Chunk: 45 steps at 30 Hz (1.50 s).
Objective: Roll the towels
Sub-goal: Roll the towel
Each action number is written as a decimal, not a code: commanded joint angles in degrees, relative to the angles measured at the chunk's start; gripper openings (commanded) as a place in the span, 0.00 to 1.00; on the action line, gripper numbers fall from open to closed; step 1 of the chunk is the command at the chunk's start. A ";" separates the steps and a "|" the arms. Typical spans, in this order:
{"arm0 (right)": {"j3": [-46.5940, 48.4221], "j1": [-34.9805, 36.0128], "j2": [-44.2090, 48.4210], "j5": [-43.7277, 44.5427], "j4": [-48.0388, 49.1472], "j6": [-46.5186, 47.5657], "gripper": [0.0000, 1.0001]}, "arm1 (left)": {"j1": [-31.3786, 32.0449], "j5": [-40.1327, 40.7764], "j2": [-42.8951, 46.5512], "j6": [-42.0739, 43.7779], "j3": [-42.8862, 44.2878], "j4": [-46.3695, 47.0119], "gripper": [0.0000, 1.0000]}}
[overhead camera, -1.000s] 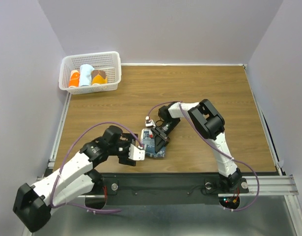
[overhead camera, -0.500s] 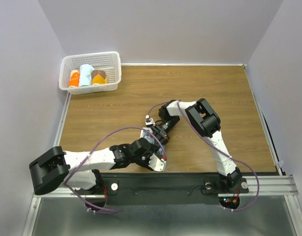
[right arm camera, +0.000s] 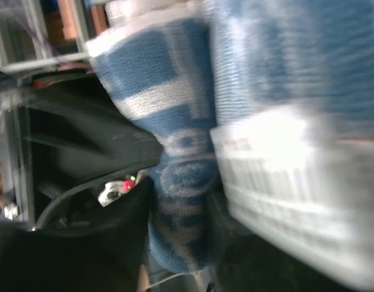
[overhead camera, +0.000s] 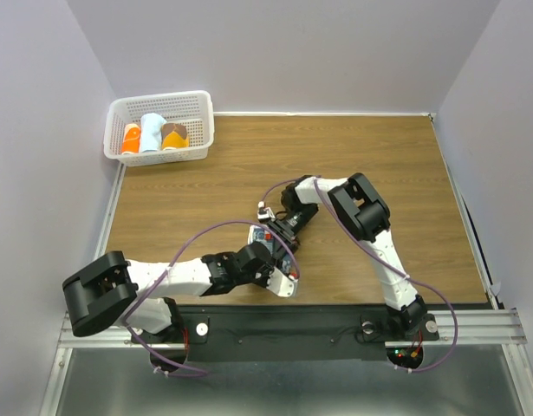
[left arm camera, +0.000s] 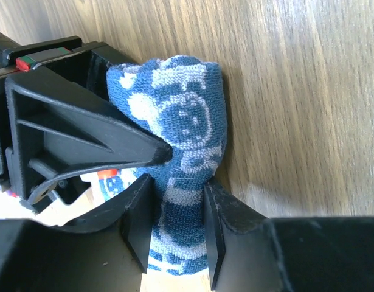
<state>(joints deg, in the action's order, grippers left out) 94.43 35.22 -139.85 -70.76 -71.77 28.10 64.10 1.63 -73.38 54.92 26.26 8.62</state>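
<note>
The towel (overhead camera: 266,245), navy blue with pale motifs, is loosely folded near the table's front middle. In the left wrist view the towel (left arm camera: 188,118) runs down between my left gripper's (left arm camera: 177,194) fingers, whose pads press it on both sides. My left gripper (overhead camera: 279,270) holds the towel's near end. My right gripper (overhead camera: 280,237) is opening around the far end, and its black finger (left arm camera: 83,140) shows next to the towel. The right wrist view is blurred. There the towel (right arm camera: 177,176) sits between my right gripper's opening jaws.
A white basket (overhead camera: 162,96) at the back left holds three rolled towels: orange, light blue and brown-orange. The left arm lies low along the table's front edge. Blue towel with a white label (right arm camera: 284,182) fills the right side of the right wrist view.
The left arm has dropped low and swung its gripper to the towel's near end, where the jaws have closed onto the towel. The right gripper has stayed on the towel.
</note>
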 commanded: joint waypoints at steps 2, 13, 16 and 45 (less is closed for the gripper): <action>0.66 -4.98 0.80 4.23 -1.45 0.38 0.62 | -1.51 -9.70 -1.23 -4.46 2.56 -14.58 0.08; 8.31 -18.33 12.75 3.97 1.37 -7.00 0.81 | -16.63 -30.09 -12.11 0.27 18.55 -34.71 0.00; 7.18 -22.02 18.71 3.79 3.20 -6.74 0.81 | -21.28 -39.12 -16.25 1.59 23.30 -39.55 0.00; -27.45 7.66 48.36 54.31 49.52 -0.34 0.92 | -37.64 -51.38 -60.29 11.96 65.23 -72.52 0.03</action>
<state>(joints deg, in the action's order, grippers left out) 68.23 39.51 -91.13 -26.39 -31.66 23.11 27.11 -60.05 -128.90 62.11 91.18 -66.46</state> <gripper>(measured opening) 0.909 0.410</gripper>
